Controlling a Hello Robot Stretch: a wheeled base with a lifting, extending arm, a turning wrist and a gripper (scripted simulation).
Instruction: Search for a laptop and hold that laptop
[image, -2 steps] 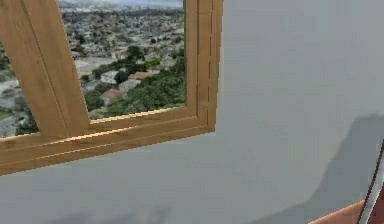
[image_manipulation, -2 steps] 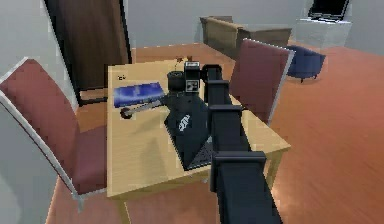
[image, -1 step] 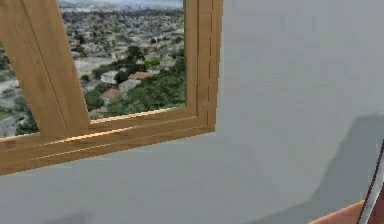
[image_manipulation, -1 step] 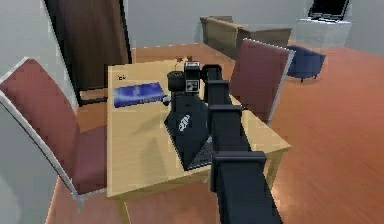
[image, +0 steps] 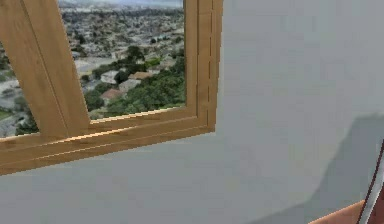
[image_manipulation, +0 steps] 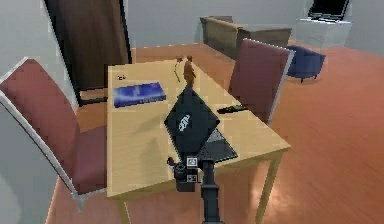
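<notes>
The arm rises as a dark bar from the bottom edge of the arm side view and ends at the near edge of the worktop. The fingers sit at its far end, beside the two white marker squares. Finger state: cannot be determined. Whether they hold anything cannot be determined either, because the laptop stands on the worktop directly behind them.

Surroundings, near to far:
A maroon chair stands at the worktop's left side. A black remote-like object lies just right of the laptop. A flat blue item lies at mid-worktop, and a small brown figurine stands toward the far end. A second maroon chair is drawn up at the right side. Beyond the worktop are a dark wooden door, a brown sofa, a blue armchair and a screen on a white stand.

The forward view shows a wood-framed window in a grey wall.

Laptop position: black, lid raised, on the near right part of the worktop — just beyond the fingers, slightly up and right of them. Contact cannot be determined.
</notes>
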